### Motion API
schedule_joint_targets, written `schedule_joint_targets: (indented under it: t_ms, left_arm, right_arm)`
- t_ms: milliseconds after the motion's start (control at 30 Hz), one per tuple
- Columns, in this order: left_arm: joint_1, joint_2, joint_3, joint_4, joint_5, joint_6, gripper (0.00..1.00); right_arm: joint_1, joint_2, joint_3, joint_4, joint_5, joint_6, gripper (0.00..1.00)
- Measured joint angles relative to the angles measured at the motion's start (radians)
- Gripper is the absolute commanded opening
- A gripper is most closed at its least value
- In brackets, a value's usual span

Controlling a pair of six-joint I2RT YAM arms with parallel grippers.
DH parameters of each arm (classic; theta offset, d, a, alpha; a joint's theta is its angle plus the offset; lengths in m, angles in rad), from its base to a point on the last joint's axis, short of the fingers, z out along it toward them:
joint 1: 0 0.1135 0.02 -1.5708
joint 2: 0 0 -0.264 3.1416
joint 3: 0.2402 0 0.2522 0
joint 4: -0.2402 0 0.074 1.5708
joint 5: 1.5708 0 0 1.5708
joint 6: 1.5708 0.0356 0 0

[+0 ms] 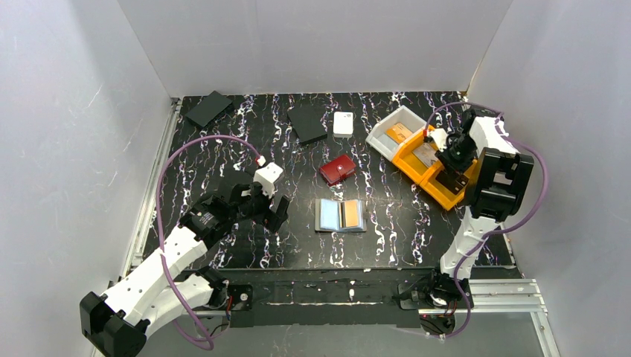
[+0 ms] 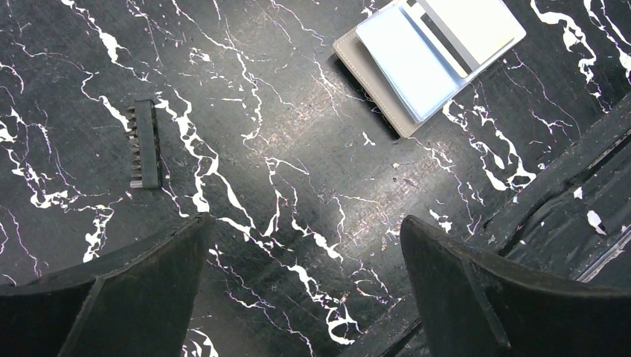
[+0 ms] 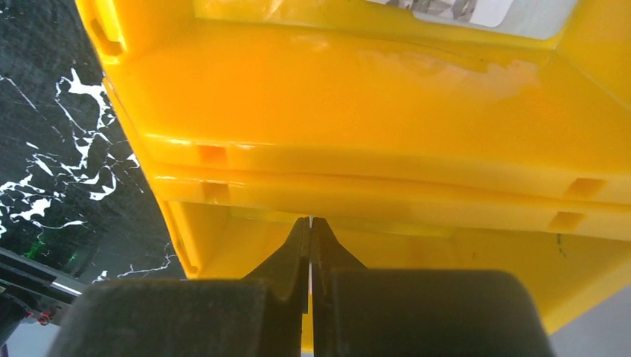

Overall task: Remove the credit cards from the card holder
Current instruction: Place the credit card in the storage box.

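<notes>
The grey card holder [image 1: 340, 227] lies open and flat at mid-table. Light blue plastic sleeves fill its left half and an orange credit card its right half. My left gripper [image 1: 274, 214] hovers just left of it, open and empty. In the left wrist view the card holder [image 2: 376, 93] sits at the top right, beyond the gripper [image 2: 306, 223], with the blue sleeves [image 2: 408, 59] showing. My right gripper [image 1: 450, 175] is over the yellow bin [image 1: 445, 195], jaws shut [image 3: 310, 219]. Only a thin pale sliver shows between them.
A dark red case [image 1: 337, 169] lies behind the holder. Two flat black squares [image 1: 208, 108] [image 1: 307, 123] and a small white box [image 1: 343, 123] sit further back. A white bin [image 1: 387, 141] adjoins the yellow one. A dark strip of bits [image 2: 143, 145] lies near my left gripper.
</notes>
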Motion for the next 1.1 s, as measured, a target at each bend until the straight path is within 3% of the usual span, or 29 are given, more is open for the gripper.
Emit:
schedule_joint_targets:
  t_ms: [600,933,1100]
  left_arm:
    - [0.0,0.0,0.0,0.0,-0.013,0.001,0.98]
    - [0.0,0.0,0.0,0.0,-0.013,0.001,0.98]
    - [0.0,0.0,0.0,0.001,-0.013,0.001,0.98]
  right_arm:
    - [0.001,0.012,0.014,0.074,0.071,0.065,0.04]
    - [0.0,0.018,0.02,0.135,0.133,0.104,0.42]
    - [0.0,0.012,0.018,0.185,0.171,0.124,0.49]
